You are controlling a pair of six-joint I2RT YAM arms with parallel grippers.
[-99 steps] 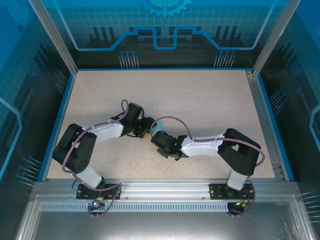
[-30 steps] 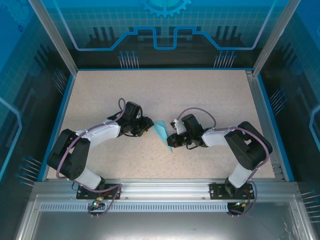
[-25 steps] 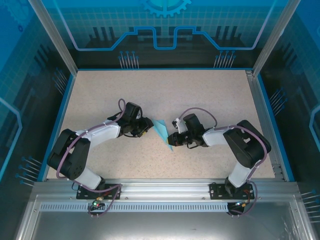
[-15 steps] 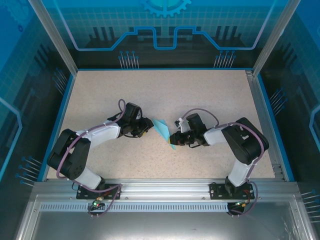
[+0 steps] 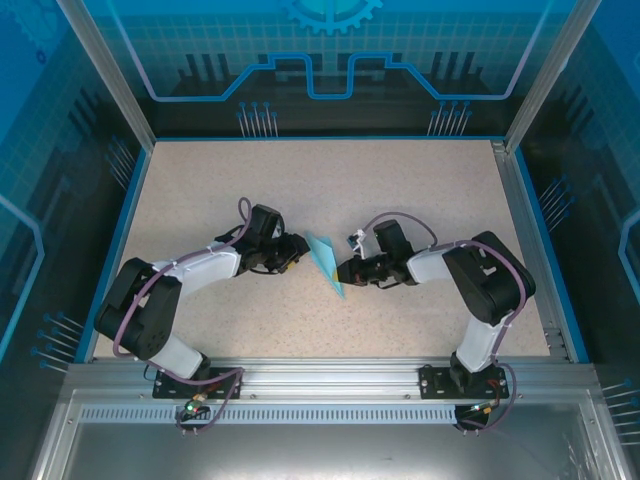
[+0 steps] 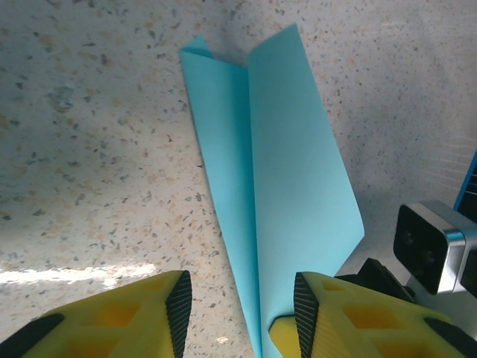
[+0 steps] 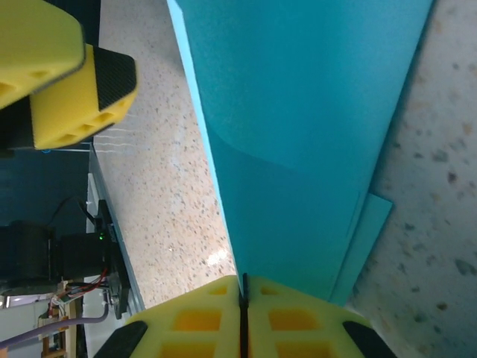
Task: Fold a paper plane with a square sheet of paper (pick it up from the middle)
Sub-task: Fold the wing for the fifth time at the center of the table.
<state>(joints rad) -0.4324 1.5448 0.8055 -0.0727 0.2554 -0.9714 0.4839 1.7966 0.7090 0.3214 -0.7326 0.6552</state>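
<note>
While my two arms reach toward each other over the middle of the speckled beige table [image 5: 420, 190], the paper plane [image 5: 324, 262] sits between them. It is a slim light-blue folded piece and the only loose object on the surface. From above, it runs slantwise, with its wider end toward the far left and its narrow end toward the near right.

My right gripper [image 5: 343, 272] meets the plane from the right. In the right wrist view, my two yellow pads are pressed flat together with only a thin dark seam between them. The blue paper's edge goes into that seam, so these jaws are clamped on the paper plane. A broad sheet of blue stretches away from the pads, and a smaller layer peeks out along one side.

My left gripper [image 5: 296, 250] comes in from the left, just beside the wide end. In the left wrist view, its yellow fingers stand apart with speckled table showing between them. The paper's narrow end runs down into the gap, close against one finger. A long crease divides the paper lengthwise. Beyond its curved far edge I see the right arm's small wrist camera [image 6: 428, 242].
</note>
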